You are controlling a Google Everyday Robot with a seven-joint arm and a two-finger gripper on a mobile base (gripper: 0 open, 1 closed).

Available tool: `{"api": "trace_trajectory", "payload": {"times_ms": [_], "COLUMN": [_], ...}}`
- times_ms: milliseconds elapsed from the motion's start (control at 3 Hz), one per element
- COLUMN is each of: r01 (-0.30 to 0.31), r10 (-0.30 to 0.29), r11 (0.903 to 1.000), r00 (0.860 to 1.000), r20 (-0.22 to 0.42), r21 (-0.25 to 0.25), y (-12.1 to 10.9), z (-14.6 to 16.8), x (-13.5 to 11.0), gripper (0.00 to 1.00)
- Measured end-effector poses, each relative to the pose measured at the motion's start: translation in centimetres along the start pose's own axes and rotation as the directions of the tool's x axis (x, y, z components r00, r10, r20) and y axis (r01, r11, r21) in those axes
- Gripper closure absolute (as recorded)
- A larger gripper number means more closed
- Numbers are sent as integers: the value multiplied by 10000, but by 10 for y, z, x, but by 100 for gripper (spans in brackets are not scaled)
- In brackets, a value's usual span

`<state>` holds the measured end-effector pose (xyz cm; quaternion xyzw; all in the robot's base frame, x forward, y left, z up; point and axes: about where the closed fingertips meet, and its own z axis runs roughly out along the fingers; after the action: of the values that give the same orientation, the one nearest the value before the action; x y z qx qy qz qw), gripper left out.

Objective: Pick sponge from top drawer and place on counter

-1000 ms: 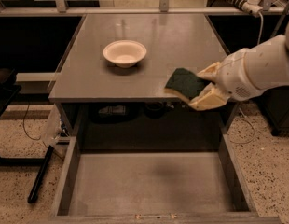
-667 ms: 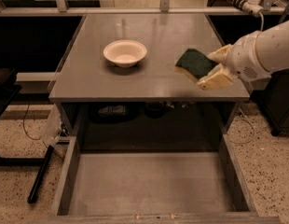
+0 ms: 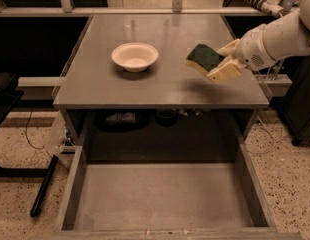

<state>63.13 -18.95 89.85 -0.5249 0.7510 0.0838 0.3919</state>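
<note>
Holding the sponge (image 3: 204, 57) tight, the gripper (image 3: 221, 62) is seen at the right of the frame, over the counter (image 3: 165, 86). The sponge is out of the top drawer (image 3: 72, 184) but not yet set down. A rough green top and soft yellow foam are seen. The drawer and counter are flat, smooth and grey.

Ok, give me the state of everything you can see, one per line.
sponge: gripped in the tool, tilted, over the right side of the counter
tool: shut on the sponge, above the counter
drawer: pulled open, empty
bowl: upright on the counter, looks empty
</note>
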Motion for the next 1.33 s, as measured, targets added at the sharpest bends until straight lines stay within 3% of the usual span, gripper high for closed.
{"api": "trace_trajectory", "payload": {"times_ms": [333, 667, 1333], "r01": [85, 113, 114], "r10": [-99, -127, -128], "r11": [9982, 9979, 9979], "r00": [9997, 9997, 9997], "r20": [-236, -216, -216], "r21": [-593, -632, -634], "y": [-12, -13, -13], "z": [25, 25, 25], "x": [2, 0, 0], "gripper": [100, 82, 35]}}
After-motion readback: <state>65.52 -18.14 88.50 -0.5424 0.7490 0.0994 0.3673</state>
